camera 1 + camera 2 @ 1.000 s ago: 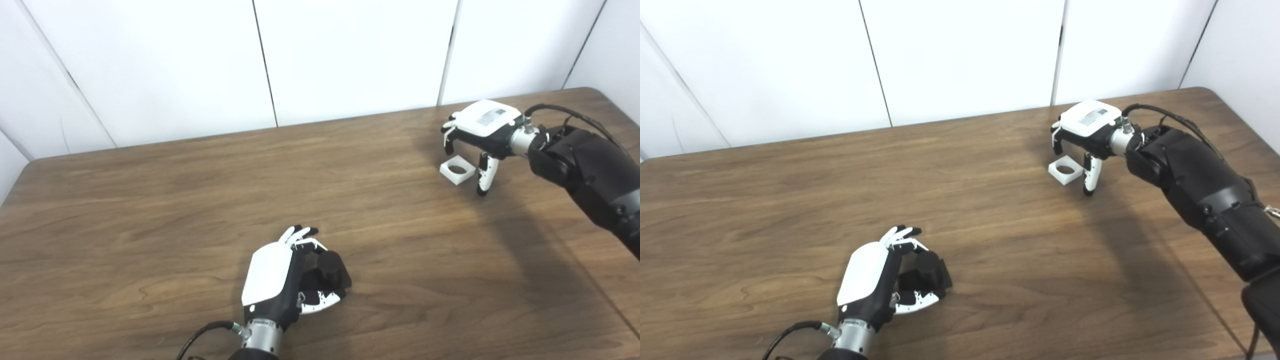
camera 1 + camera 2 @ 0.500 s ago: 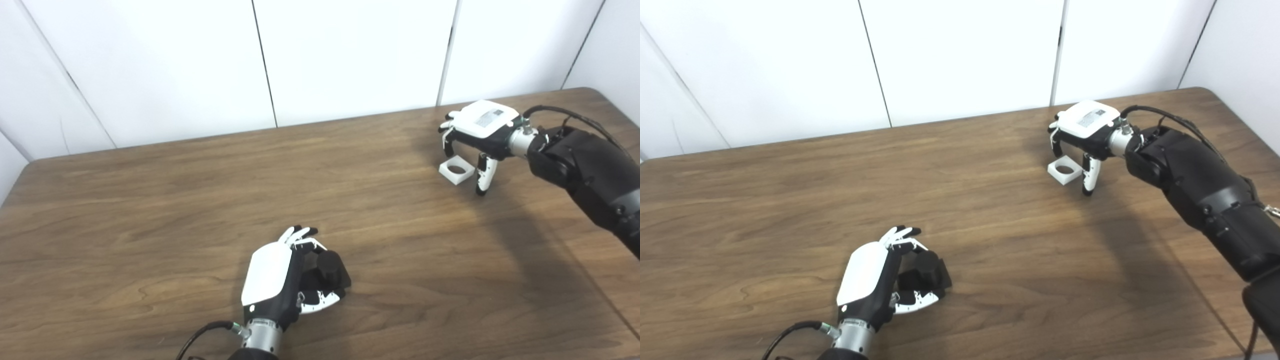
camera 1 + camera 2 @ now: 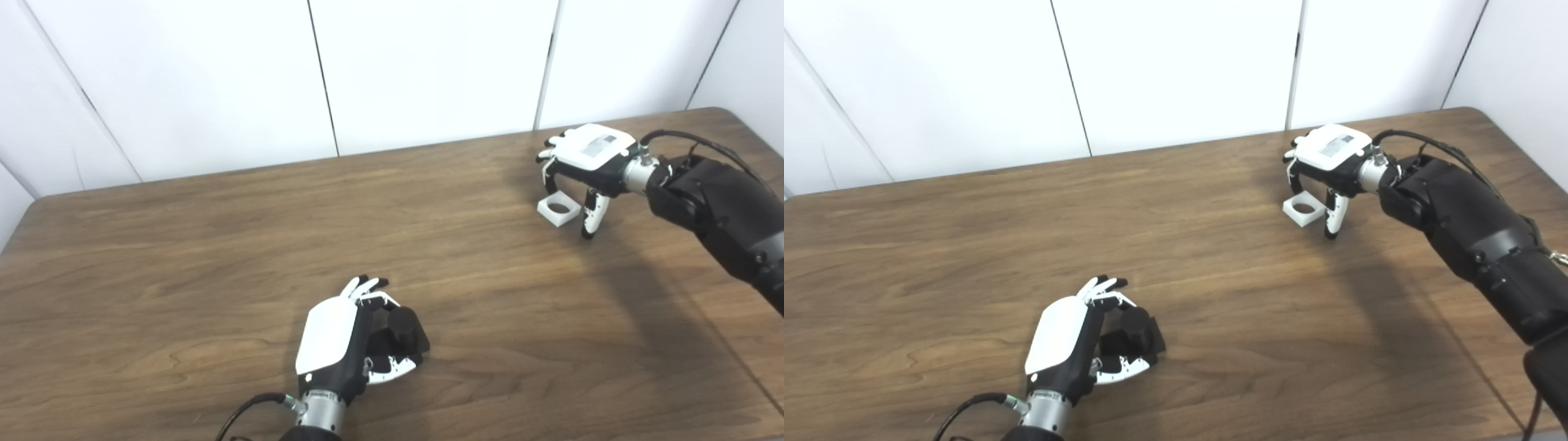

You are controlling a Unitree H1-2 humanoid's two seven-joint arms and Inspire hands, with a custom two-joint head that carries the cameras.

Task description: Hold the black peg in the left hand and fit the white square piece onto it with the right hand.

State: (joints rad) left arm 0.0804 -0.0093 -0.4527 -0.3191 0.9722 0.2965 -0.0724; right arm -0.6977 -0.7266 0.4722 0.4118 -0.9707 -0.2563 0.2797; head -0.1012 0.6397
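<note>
Wood-grain bench (image 3: 184, 257) carries everything – two task parts, well apart from each other. Black peg (image 3: 402, 334) sits near the front edge, wrapped by the left robot hand (image 3: 343, 343): fingers curl round its far side, thumb closes from the near side, so the hand is clamped on the peg. Peg base looks to rest on the bench, round top pointing up and toward the right – likely kept that way so the stub stays exposed for the fitting.

White square piece (image 3: 1304, 209) lies flat on the bench at the far right, round hole facing up. Right robot hand (image 3: 1326, 165) hangs over it, palm down, fingers spread and bent downward. Fingers stand at the far-left edge of the piece, thumb (image 3: 1332, 215) just beside its right edge – a straddle, presumably set up for a pinch across two opposite sides. Contact with the piece can't be confirmed; the hand holds nothing.

Judgement: step in hand is the grasp of the white piece; peg side is done. Next calls for closing fingers and thumb across the square, lifting, then carrying it toward the peg. Risk – the thin flat piece may slide or tip when pinched.
</note>
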